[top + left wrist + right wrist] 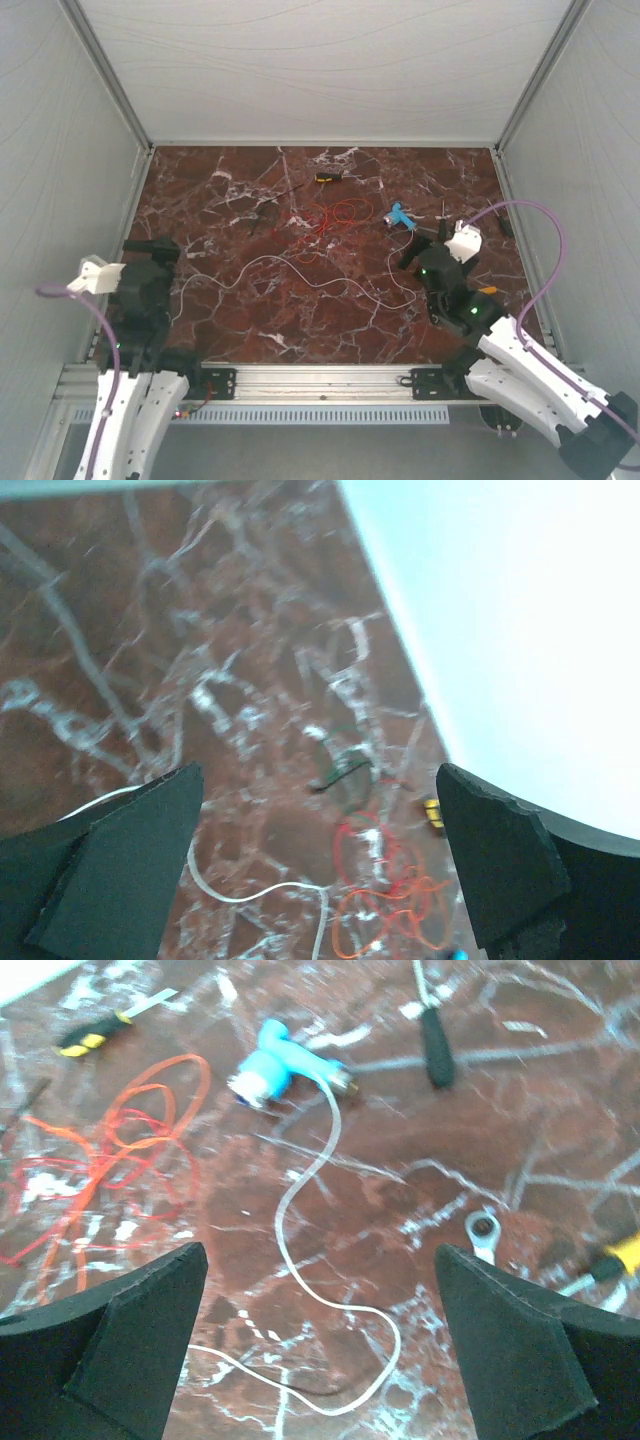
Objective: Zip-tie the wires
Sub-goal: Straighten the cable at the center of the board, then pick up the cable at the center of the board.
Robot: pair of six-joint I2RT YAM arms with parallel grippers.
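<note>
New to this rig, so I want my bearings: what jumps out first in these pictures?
A tangle of red wires lies toward the far middle of the dark marbled table. A long white wire snakes across the near half to a blue tool near the open right gripper.

The left arm (128, 390) is standing folded at the near-left corner, holding the left gripper (155, 249) close along the left edge with its jaws spread wide. The right arm (520, 360) is leaning in from the near-right corner, aiming the right gripper (412, 258) inward, its jaws likewise wide apart.
</note>
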